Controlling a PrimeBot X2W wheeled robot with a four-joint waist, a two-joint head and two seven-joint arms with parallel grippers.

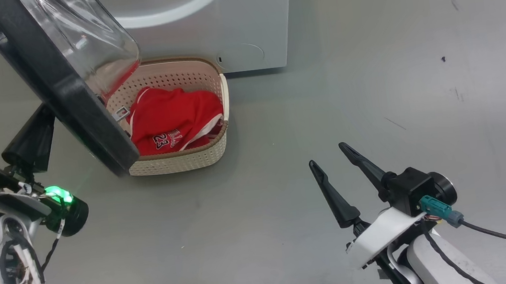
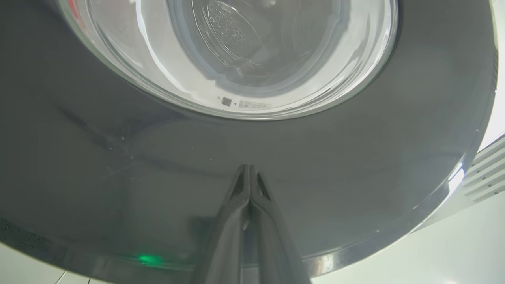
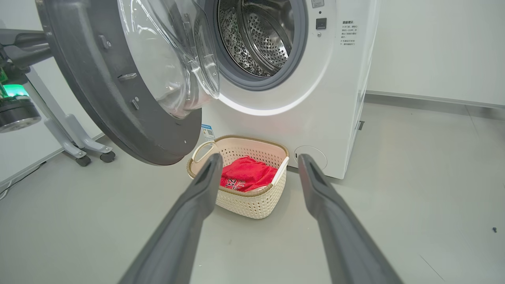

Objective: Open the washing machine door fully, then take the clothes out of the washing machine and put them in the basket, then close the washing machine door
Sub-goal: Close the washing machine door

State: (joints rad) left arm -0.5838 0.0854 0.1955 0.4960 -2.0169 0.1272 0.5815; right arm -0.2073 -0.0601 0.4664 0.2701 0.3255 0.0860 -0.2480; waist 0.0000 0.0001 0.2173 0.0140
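The washing machine (image 3: 335, 98) stands with its steel drum (image 3: 256, 35) in sight. The washing machine door (image 1: 58, 88) hangs part-way open, its black rim over the left end of the basket (image 1: 187, 159). Red clothes (image 1: 173, 118) printed with 23 lie in the basket. My left gripper (image 2: 248, 169) is shut on nothing, its tips against the outer black face of the door below the glass window (image 2: 236, 51). My right gripper (image 1: 332, 161) is open and empty, high over the floor to the right of the basket, pointing at it (image 3: 240, 205).
A wheeled stand (image 3: 79, 134) stands on the floor beyond the door, to its left in the right wrist view. Grey floor (image 1: 418, 68) stretches to the right of the machine. A white wall (image 3: 434, 47) runs behind it.
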